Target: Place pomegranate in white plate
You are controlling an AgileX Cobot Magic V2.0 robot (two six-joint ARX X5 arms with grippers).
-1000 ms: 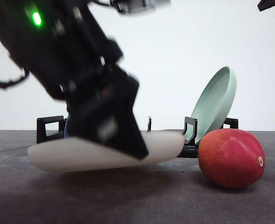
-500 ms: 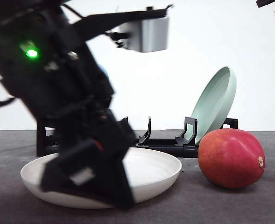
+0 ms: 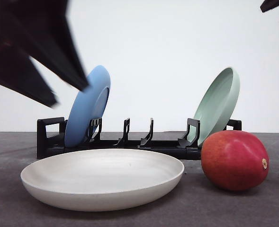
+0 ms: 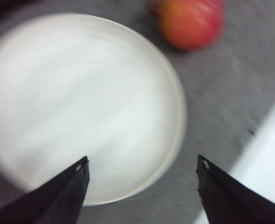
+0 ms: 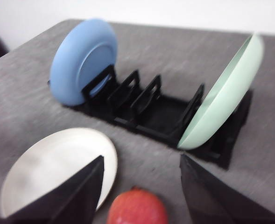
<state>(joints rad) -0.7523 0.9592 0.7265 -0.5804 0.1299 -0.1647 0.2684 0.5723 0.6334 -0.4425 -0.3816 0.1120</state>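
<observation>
The white plate (image 3: 101, 179) lies flat and empty on the grey table at front left. The red pomegranate (image 3: 234, 160) rests on the table just right of it, tan stem spot facing right. In the left wrist view my left gripper (image 4: 142, 161) hangs open above the white plate (image 4: 81, 102), nothing between its fingers (image 4: 67, 191), and the pomegranate (image 4: 191, 21) lies beyond the rim. My right gripper (image 5: 141, 158) is open high above the pomegranate (image 5: 137, 207), with the white plate (image 5: 58, 168) beside it. My left arm (image 3: 30, 47) is a dark blur at upper left.
A black dish rack (image 3: 130, 142) stands behind the plate. It holds a blue plate (image 3: 87, 106) at its left end and a pale green plate (image 3: 217, 106) leaning at its right end, close behind the pomegranate. Part of the right arm (image 3: 276, 9) shows at the top right corner.
The white plate went from held above the table to lying flat on it. My left gripper let it go and the arm rose up and to the left.
</observation>
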